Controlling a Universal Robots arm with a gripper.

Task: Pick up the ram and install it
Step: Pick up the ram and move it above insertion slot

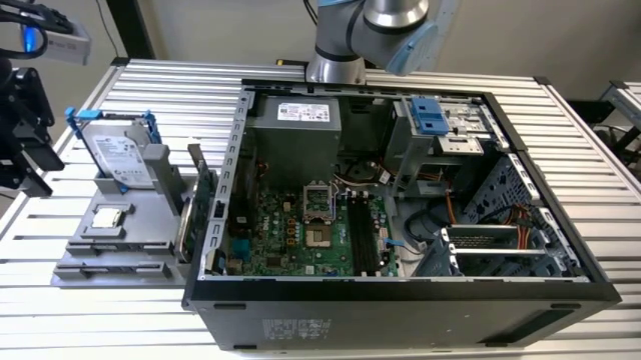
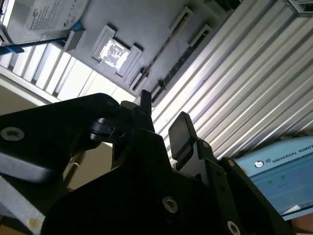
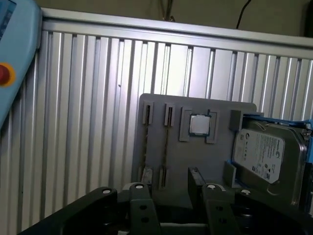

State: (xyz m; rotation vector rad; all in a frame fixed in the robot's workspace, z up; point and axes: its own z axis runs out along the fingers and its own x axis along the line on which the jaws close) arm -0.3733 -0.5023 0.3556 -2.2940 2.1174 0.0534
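The ram [image 3: 166, 144] is a thin dark stick standing on edge in a slot of the grey holder [image 3: 215, 161], beside the table's ribbed top. In the second wrist view the ram [image 2: 166, 51] runs as a fine line across the holder [image 2: 142, 24]. My gripper [image 3: 168, 196] hangs just short of the holder, roughly in line with the ram, and is open with nothing between its black fingers [image 2: 181, 129]. In the exterior view my gripper [image 1: 35, 180] is at the far left, beside the holder [image 1: 110, 259]. The motherboard's black slots [image 1: 362, 234] lie inside the open computer case [image 1: 401, 289].
On the holder sit a silver hard drive with blue rails [image 1: 115, 154], a square chip [image 1: 105, 217] and an upright green expansion card [image 1: 203, 202]. A blue-edged pendant [image 3: 12, 58] lies on the table near the holder. The case holds a power supply [image 1: 296, 127] and drive cages.
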